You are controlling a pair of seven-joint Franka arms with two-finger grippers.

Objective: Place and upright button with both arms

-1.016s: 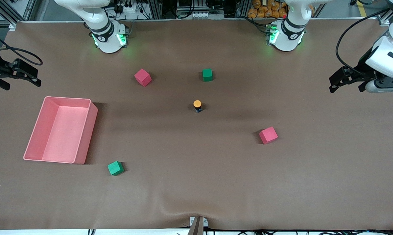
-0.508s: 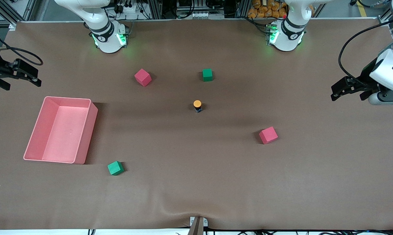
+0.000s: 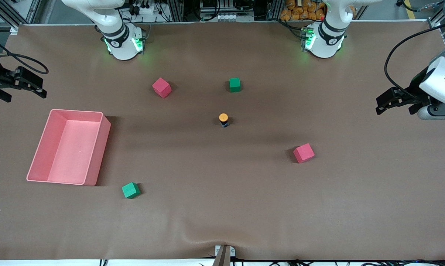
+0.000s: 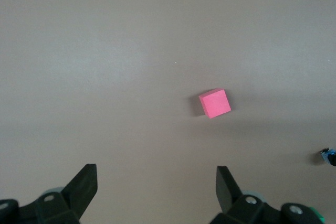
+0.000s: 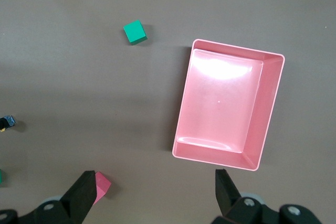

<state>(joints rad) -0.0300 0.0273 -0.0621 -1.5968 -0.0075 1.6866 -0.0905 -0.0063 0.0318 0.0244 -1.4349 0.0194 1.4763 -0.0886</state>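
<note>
Brown table (image 3: pixel 222 207) — button (image 3: pixel 223 120) upright mid-table. Left gripper (image 3: pixel 382 104) over its table end, jaws spread, empty; right gripper (image 3: pixel 41 91) likewise, above pink bin (image 3: pixel 100 147).

In the left wrist view, the button (image 4: pixel 329 156) is getting cropped by the frame edge, so only a dark and blue sliver is showing, well apart from the pink cube (image 4: pixel 214 103). In the right wrist view it (image 5: pixel 7 123) is again being cut off at the edge, too small to tell whether it is upright. There a second pink cube (image 5: pixel 102 184) is lying partly hidden by a pincer finger (image 5: pixel 83 193), and what is probably a green cube (image 5: pixel 1 177) is barely showing.
</note>
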